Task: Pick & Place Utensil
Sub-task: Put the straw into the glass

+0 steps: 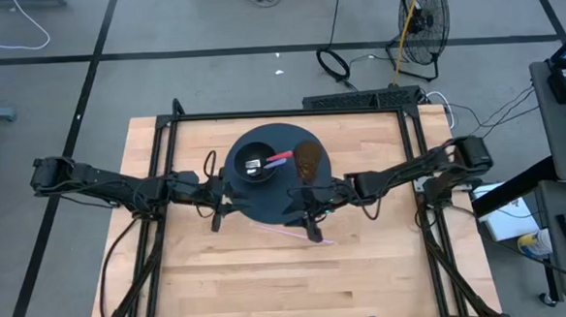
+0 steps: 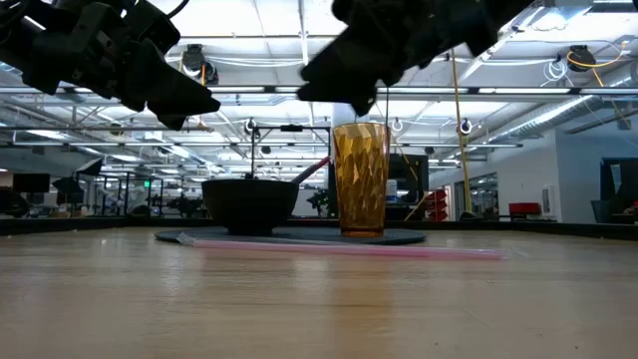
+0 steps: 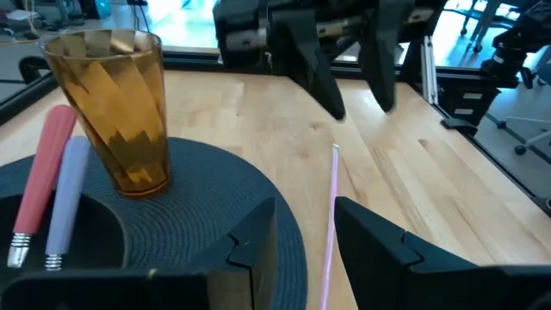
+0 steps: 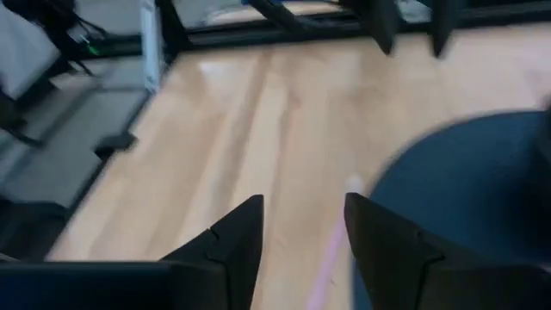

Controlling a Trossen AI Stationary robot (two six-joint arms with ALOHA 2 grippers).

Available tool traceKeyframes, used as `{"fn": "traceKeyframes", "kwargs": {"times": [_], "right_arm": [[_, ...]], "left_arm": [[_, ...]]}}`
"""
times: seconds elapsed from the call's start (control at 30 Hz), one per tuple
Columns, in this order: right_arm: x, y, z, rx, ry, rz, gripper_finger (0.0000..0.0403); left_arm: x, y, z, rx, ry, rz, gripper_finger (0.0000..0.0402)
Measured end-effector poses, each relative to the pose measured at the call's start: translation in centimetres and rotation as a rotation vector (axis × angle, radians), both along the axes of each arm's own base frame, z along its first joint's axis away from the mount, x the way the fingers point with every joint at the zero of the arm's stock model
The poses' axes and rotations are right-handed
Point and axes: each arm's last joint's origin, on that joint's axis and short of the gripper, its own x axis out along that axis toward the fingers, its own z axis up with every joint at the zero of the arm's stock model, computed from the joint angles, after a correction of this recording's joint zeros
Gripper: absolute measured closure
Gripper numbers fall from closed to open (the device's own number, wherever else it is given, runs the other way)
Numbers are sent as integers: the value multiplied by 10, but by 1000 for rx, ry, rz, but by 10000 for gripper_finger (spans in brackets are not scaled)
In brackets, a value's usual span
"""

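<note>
Two grippers are hovering empty, fingers spread: the left (image 1: pixel 219 203) at the mat's (image 1: pixel 266 213) nine o'clock, the right (image 1: pixel 307 213) at five, above the pink straw (image 1: pixel 302 234) lying on wood.

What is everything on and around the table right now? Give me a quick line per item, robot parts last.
placemat: one, dark round, table centre.
bowl: one, black, on the placemat's left part.
utensils: two, red-handled and pale-handled, resting in the bowl, handles over its rim.
tumbler: one, amber, upright on the placemat beside the bowl.
straw: one, pink, flat on the wood at the placemat's near edge.
table: one, light wood, black frame.
fan: one, black, on the floor beyond the table.
left hand: one, dark, open, empty, above the placemat.
right hand: one, dark, open, empty, over the straw.
</note>
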Motion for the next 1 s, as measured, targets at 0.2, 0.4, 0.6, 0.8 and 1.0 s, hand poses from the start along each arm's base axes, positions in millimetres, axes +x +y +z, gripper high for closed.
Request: {"fn": "traceKeyframes", "kwargs": {"times": [0.2,0.4,0.6,0.8,1.0], "right_arm": [[32,8,-16,-16,88,41,221],[48,8,-33,-79,262,-27,225],[48,13,-55,-27,377,-66,225],[47,22,-55,-89,365,-108,227],[54,26,-68,-75,332,-81,231]], "left_arm": [[-1,-4,-2,-13,22,-16,279],[-3,-11,-7,-35,78,-38,279],[-5,-17,-10,-8,107,-8,279],[-5,-19,-10,-1,106,1,279],[-5,-19,-10,-1,105,2,279]]}}
